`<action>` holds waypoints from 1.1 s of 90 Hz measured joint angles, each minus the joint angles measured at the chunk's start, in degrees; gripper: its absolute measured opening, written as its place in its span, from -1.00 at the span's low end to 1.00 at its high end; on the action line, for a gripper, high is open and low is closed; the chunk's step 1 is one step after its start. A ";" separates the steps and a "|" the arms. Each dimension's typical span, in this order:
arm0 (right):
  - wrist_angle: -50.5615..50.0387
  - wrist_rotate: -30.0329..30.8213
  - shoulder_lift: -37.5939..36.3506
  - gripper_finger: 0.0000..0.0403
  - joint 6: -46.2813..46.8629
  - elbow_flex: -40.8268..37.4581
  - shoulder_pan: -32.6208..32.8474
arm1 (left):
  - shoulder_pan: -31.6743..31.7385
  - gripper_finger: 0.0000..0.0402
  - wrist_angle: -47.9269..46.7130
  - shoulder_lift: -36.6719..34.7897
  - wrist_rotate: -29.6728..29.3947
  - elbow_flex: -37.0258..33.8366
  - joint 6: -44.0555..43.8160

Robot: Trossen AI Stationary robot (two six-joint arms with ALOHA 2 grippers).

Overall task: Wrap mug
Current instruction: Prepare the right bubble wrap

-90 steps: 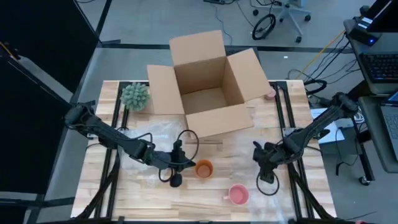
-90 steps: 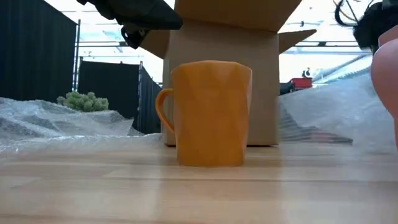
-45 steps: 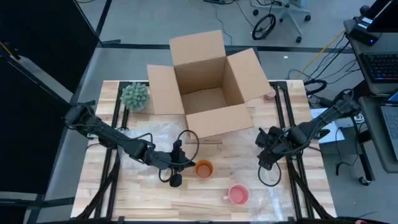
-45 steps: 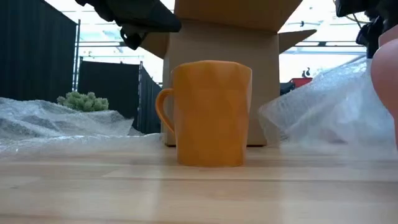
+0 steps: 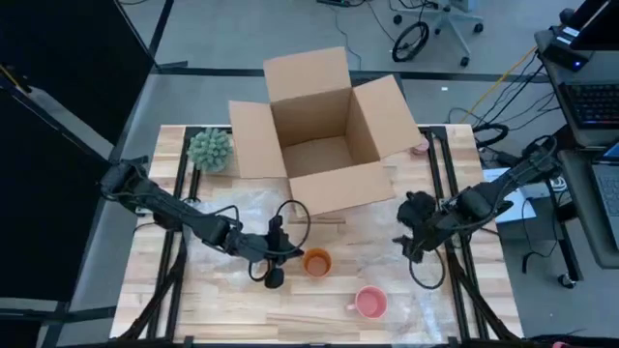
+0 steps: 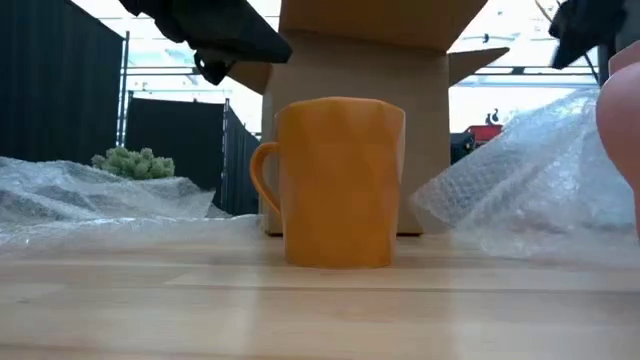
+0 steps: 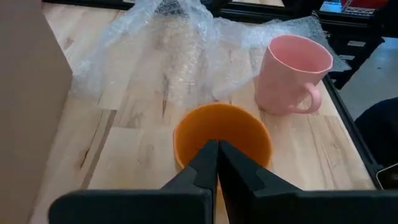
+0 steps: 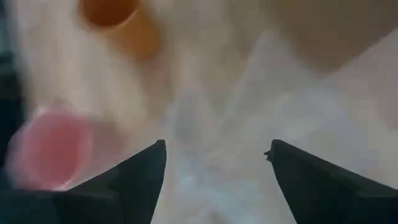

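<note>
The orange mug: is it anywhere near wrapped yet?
Not yet. The orange mug stands bare and upright on the table, no wrap around it. The left gripper sits at its rim with fingers shut. The right gripper is over a sheet of bubble wrap, fingers open. Left to do: bring the wrap to the mug and fold it round. The pink mug is bare too.

No legible text, label, brand, number or sign appears in any view. The cardboard box, orange mug and pink mug carry no readable markings.
</note>
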 joint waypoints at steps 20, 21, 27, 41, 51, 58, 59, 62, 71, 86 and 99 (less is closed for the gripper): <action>-1.00 -2.99 -0.14 0.34 8.35 -11.46 -7.86 | 0.23 -1.00 0.03 0.00 -0.01 0.00 -0.50; -0.52 -3.20 -0.15 0.34 8.59 -12.17 -8.20 | 0.23 -1.00 0.03 0.00 -0.02 0.00 -0.48; 2.65 -5.23 -0.16 0.34 9.14 -16.49 -10.61 | 0.23 -1.00 0.09 0.00 -0.02 0.00 -0.36; 14.06 -8.63 -0.18 0.34 8.26 -25.44 -14.87 | 0.65 -1.00 0.09 -0.02 -0.16 0.00 -0.23; 22.30 -11.26 -0.16 0.34 7.16 -31.07 -18.12 | 0.71 -1.00 0.09 0.00 -0.31 0.00 -0.21; 25.45 -11.26 -0.16 0.34 7.06 -34.21 -19.90 | 0.71 -1.00 0.11 0.00 -0.31 0.00 -0.20; 25.64 -11.22 -0.16 0.34 7.04 -34.60 -20.18 | 0.71 -1.00 0.11 0.00 -0.31 0.00 -0.19; 25.94 -10.61 -0.16 0.34 6.88 -35.65 -21.16 | 0.71 -1.00 0.09 0.00 -0.31 0.00 -0.18; 26.07 -6.96 -0.24 0.34 6.71 -38.03 -24.27 | 0.71 -1.00 0.11 0.00 -0.33 0.00 -0.16; 22.38 -0.08 -0.47 0.34 5.45 -38.41 -28.67 | 0.71 -1.00 0.09 0.00 -0.39 0.00 0.26; 16.60 6.88 -1.80 0.34 1.65 -34.62 -31.55 | 0.82 -1.00 0.07 0.00 -0.46 0.00 0.31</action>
